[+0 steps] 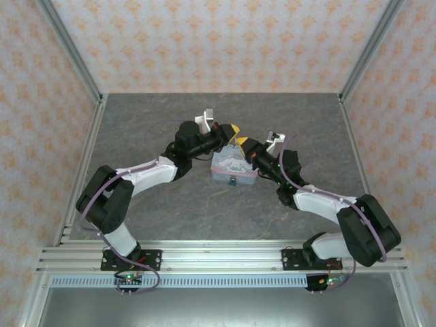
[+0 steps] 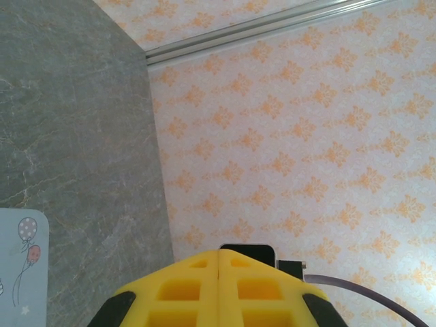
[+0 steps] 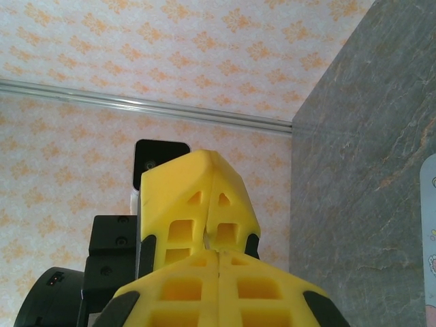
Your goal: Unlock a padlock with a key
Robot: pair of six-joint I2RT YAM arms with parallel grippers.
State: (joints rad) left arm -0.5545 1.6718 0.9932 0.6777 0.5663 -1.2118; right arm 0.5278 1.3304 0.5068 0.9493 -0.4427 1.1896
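Hovering beyond the padlock (image 1: 233, 181), left gripper (image 1: 234, 129) and right gripper (image 1: 243, 144) are both closed on a small thin item.

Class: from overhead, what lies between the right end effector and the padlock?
The pale cartoon-printed tin, in the top view, lies between right end effector and padlock.

Tin (image 2: 20, 262) cut off by left edge; padlock (image 1: 233, 181) probably teal speck, details too small.

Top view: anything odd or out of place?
Nothing spilled or damaged. The tin lies slightly askew, padlock at its near edge. Left gripper and right gripper, both shut, hover tip to tip by its far edge.
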